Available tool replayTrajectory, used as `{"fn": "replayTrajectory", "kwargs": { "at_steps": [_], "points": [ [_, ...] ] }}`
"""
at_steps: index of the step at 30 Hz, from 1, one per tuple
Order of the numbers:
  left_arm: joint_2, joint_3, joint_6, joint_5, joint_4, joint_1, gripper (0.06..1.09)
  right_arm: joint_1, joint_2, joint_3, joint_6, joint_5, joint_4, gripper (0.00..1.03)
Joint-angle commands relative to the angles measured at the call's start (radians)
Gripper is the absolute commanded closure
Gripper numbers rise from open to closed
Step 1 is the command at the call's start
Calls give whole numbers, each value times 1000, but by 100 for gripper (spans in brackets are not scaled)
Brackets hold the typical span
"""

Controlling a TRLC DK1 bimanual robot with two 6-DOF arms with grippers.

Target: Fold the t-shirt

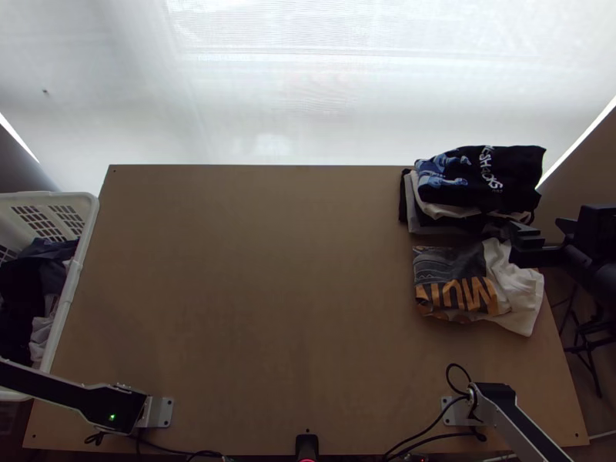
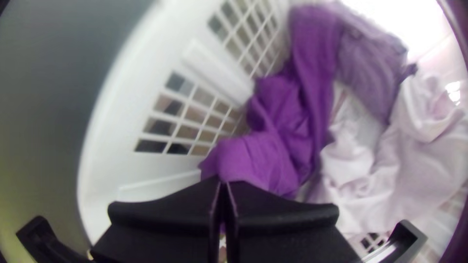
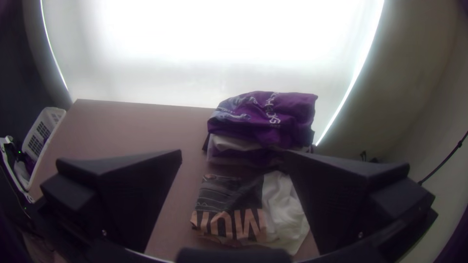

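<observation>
Left gripper [image 2: 223,189], foremost in the left wrist view: we see its jaws pressed together before purple cloth [image 2: 287,122] in the basket [image 2: 105,146], but cannot tell whether they pinch it. At the table's [image 1: 269,269] right side we note the right gripper [image 1: 525,239], jaws spread wide, and the T-shirt [image 1: 454,273], folded, its white part rumpled, just beside the stack [image 1: 493,181].
</observation>
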Motion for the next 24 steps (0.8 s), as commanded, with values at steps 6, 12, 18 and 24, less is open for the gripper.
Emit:
{"fn": "replayTrajectory", "kwargs": {
  "at_steps": [6, 12, 18, 24],
  "points": [
    [-710, -21, -387, 659, -327, -151, 105, -8, -15, -45, 4, 1, 0, 5],
    [-960, -27, -691, 933, -266, -251, 105, -8, -39, -88, -2, 2, 10, 5],
    [-1110, 48, -807, 929, -255, -534, 105, -13, -76, -150, -30, 4, 12, 5],
    [-1152, 45, -853, 699, -267, -1071, 105, -45, -85, -162, -59, 4, 27, 5]
  ]
}}
